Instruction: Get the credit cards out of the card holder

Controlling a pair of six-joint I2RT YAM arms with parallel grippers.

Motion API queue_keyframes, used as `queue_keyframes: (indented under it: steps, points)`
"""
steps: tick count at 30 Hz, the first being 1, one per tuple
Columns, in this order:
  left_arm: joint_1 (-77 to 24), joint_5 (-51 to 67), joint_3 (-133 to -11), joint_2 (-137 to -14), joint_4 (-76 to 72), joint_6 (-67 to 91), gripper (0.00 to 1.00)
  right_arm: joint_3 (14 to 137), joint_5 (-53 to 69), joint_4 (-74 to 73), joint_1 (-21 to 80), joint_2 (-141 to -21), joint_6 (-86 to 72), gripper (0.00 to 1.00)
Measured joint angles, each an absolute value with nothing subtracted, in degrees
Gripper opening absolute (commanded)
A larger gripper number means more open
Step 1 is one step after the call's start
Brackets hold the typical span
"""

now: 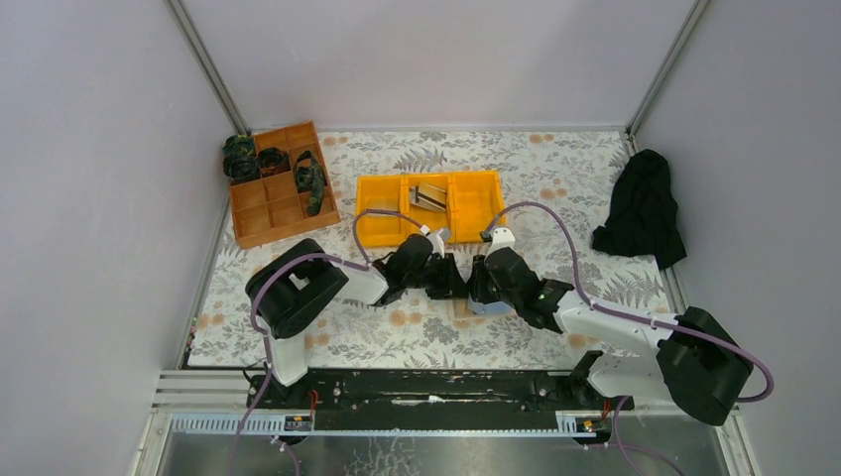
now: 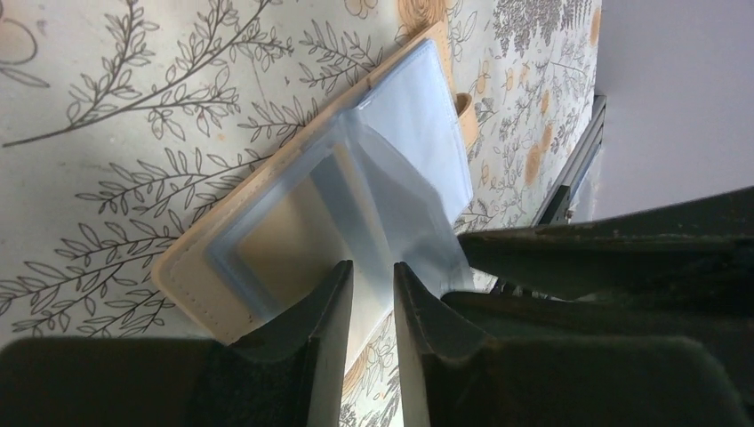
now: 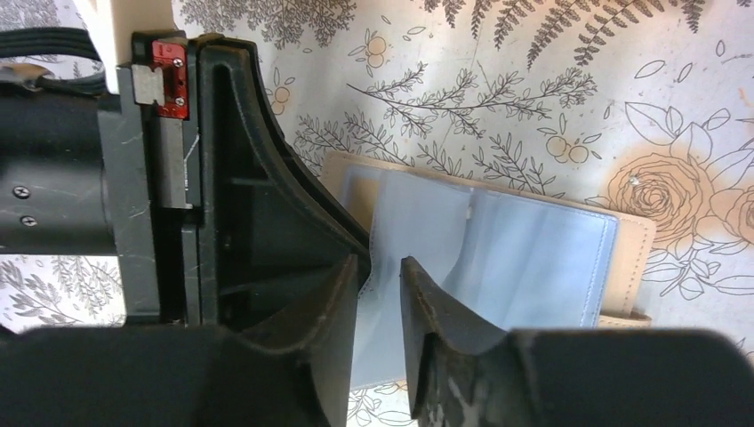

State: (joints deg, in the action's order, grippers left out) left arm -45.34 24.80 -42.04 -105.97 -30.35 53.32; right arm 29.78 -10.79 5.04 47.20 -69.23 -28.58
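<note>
The card holder (image 2: 267, 240) lies spread open and flat on the printed table cover (image 1: 555, 169), at the near middle of the table between the two arms' tips. It is a stitched tan folder with a small closure tab on one edge and pale blue-grey translucent plastic sleeves inside. No brand or lettering can be read on it, and whether a card sits in the sleeves cannot be told. The left gripper (image 2: 373, 271) has its dark fingers a narrow gap apart over the sleeves near the fold, one raised leaf running just beside them, and no clamp on it shows. The right gripper (image 3: 384, 267) faces it from the other side, fingers likewise slightly apart astride a lifted crease of the blue plastic, its tips close to the left one's. Farther back stands a yellow plastic bin (image 1: 382, 213) of three compartments, with the silvery-grey credit cards (image 1: 428, 195) lying askew in the middle one. To its left an orange-brown divided tray (image 1: 260, 213) holds dark bundled things (image 1: 260, 159) in its far cells. A crumpled black cloth (image 1: 645, 203) lies at the table's right edge
</note>
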Motion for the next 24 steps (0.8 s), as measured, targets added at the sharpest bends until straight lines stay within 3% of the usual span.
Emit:
queue_keyframes:
  steps: [3,7,14,24]
  points:
    - [-45.3,24.8,-42.7,-106.0,-29.8,53.3,0.30,29.8,-11.0,4.9,47.2,-68.0,-28.4,0.53]
    - [-45.4,24.8,-43.1,-106.1,-29.2,53.2,0.30,29.6,-12.5,3.0,47.1,-63.3,-27.9,0.57]
    - [-45.6,24.6,-44.6,-106.9,-28.6,53.3,0.30,28.3,-18.0,-1.1,44.7,-54.5,-28.3,0.55]
    - [-49.6,22.9,-51.9,-109.2,-24.3,52.9,0.30,26.0,-19.6,-5.7,41.0,-53.7,-29.5,0.50]
